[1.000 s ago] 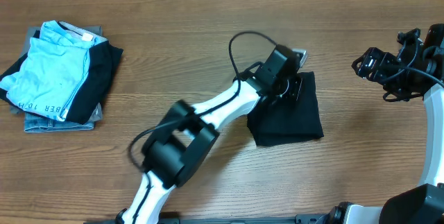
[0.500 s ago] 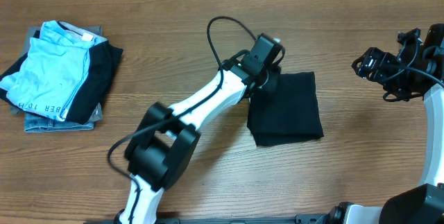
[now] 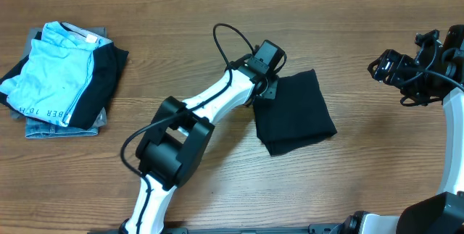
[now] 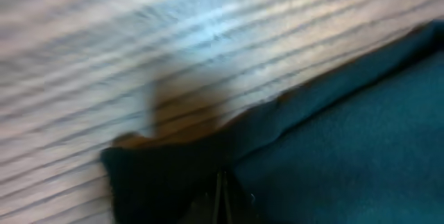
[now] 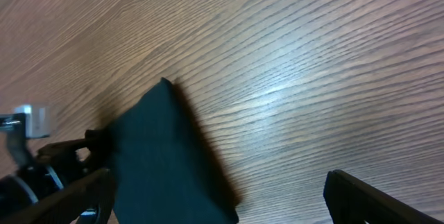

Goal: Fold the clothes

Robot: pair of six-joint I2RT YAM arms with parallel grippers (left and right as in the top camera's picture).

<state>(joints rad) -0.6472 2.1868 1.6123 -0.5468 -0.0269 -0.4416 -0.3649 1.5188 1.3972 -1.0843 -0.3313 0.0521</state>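
The black T-shirt [image 3: 297, 111] lies folded into a tidy rectangle right of the middle of the table [image 3: 181, 17], slightly askew. The left gripper [image 3: 264, 89] is at its upper-left corner, fingers pressed together on what looks like a pinch of the cloth (the wrist view is blurred, but a ridge of fabric runs straight into the fingertips). The right gripper [image 3: 383, 67] hangs well off to the right, fingers spread wide, holding nothing.

My worry: if that arm pulls away without letting go, the thin fabric will drag, peel the top layer open and undo the fold. The pile of folded clothes [image 3: 58, 74] sits far left, safely apart.
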